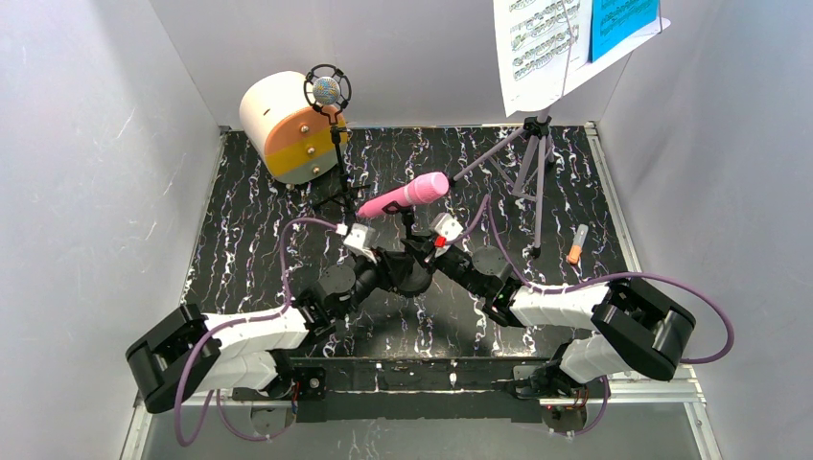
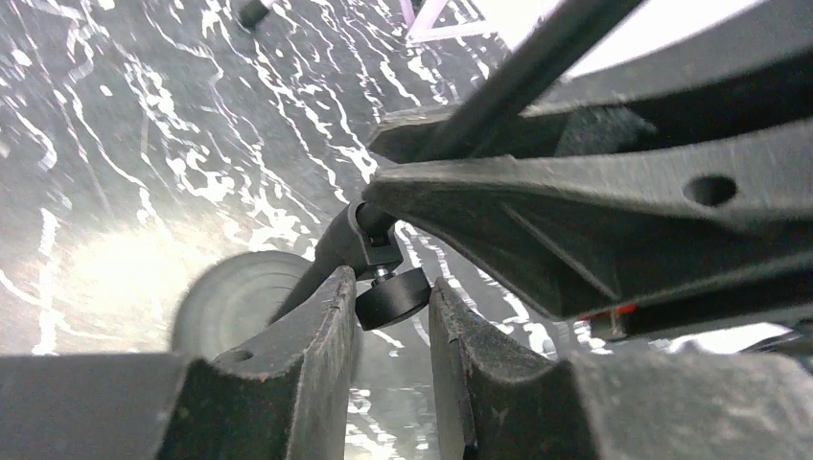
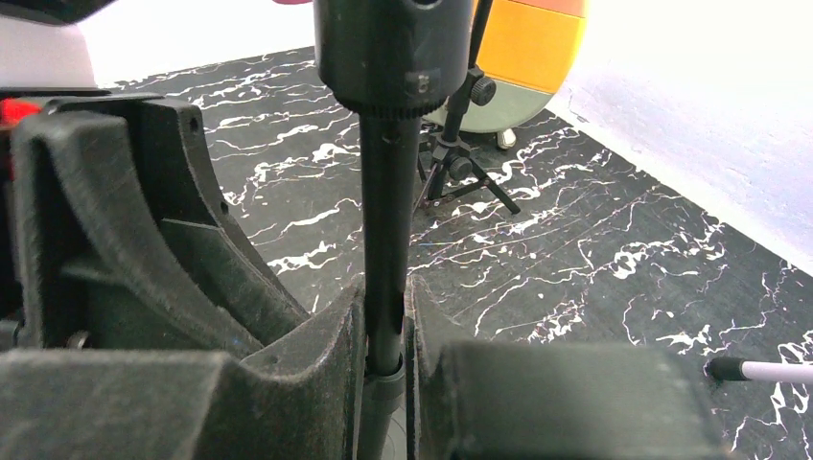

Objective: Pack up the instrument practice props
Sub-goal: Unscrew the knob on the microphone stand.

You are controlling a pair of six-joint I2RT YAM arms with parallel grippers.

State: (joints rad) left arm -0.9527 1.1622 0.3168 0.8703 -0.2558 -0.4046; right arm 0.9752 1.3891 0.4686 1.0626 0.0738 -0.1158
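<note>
Pink toy microphone [image 1: 405, 195] sits right in the middle of the desk [image 1: 240, 240], tilted on its thin black mic stand [image 3: 383, 240], head angled toward the far right corner, and both arms are crowded in underneath it! The right tool [image 3: 385, 316] is clenched on the stand's upright pole, which runs straight up between its pads into the black holder. The left tool [image 2: 391, 316] comes in low from the other side, its pads closed about a small black knob [image 2: 393, 299] at the stand's pole joint. That looks like a steady-and-work split to me: one arm holds the pole upright so the stand can't topple while the other works the joint, likely to loosen the pole for packing. Tight quarters, though, with the two tools nearly touching. Around them, plenty waits. The silver-headed microphone [image 1: 328, 91] stands on a tripod [image 1: 337, 163] toward the far left corner, right in front of the cream cylinder box [image 1: 273, 115], and its legs splay close to the pink one's base. At the far right corner the lilac music rack [image 1: 533, 158] carries the sheet-music pages [image 1: 537, 48], and one lilac leg reaches in near the pink head, which could snag on any lift. An orange-tipped marker [image 1: 576, 244] lies near the right edge.
</note>
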